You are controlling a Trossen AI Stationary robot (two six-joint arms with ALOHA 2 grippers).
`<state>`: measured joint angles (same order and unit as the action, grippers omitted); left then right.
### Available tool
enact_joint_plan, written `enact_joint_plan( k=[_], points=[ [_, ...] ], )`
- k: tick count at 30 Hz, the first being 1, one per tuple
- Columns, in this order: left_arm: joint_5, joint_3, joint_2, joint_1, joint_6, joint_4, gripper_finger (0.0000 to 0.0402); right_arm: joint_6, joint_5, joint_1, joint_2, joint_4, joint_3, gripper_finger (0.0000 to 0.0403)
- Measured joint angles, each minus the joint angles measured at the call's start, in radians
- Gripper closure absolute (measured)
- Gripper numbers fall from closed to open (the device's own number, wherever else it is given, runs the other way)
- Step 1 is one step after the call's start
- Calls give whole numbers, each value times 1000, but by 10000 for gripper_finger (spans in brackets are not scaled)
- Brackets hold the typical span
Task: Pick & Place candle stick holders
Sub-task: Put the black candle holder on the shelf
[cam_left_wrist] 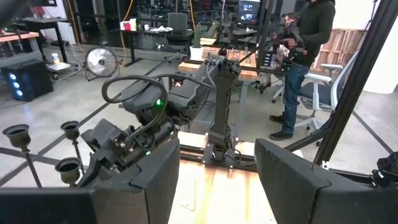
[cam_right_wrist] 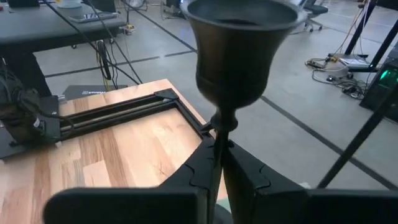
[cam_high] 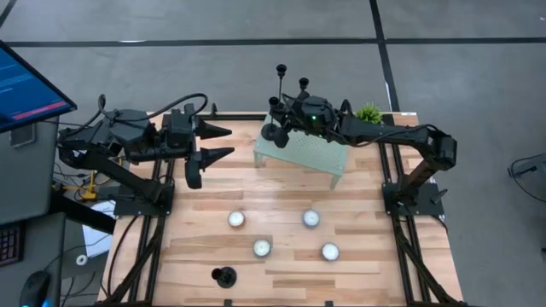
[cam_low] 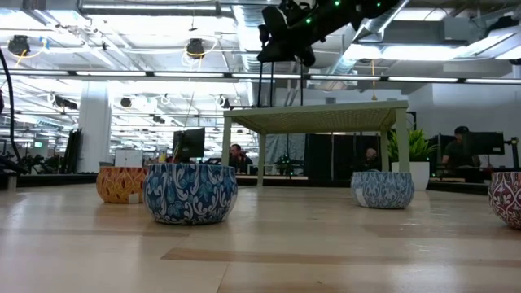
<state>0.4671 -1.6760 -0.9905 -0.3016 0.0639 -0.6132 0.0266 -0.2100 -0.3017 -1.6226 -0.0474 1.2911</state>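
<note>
My right gripper is shut on a black candle stick holder over the far left corner of a pale raised platform. The holder's round base shows at that corner. Two more black holders stand upright close behind it, with their bases hidden by the gripper. A short fourth holder stands on its base near the table's front edge. My left gripper is open and empty, left of the platform. My right gripper pinches the holder's thin stem between its two fingers, just under the cup. The fingers come about level from the table's right and lie across the stem. The holder is upright. Whether its base rests on the platform, I cannot tell.
Several white tealights in patterned tins lie on the wooden table between the platform and the front edge. A small green plant stands at the far right. A person stands in the room beyond the table.
</note>
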Motion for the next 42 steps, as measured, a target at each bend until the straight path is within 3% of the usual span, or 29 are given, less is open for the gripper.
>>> enact_joint_plan(
  k=[12, 19, 30, 32, 42],
  points=[
    [0, 0, 0, 0, 0, 5, 192, 0, 0, 8, -2, 40, 24, 292],
    [0, 0, 0, 0, 0, 9, 192, -16, -25, 43, 4, 228, 138, 245],
    [-1, 6, 0, 0, 5, 7, 192, -13, -116, 224, 212, 460, 185, 251],
    [-31, 15, 1, -2, 34, -41, 192, 16, -153, 280, 259, 529, 185, 256],
    [-244, 29, -57, -60, 439, -609, 192, 288, -443, 641, 402, 886, 184, 255]
  ],
)
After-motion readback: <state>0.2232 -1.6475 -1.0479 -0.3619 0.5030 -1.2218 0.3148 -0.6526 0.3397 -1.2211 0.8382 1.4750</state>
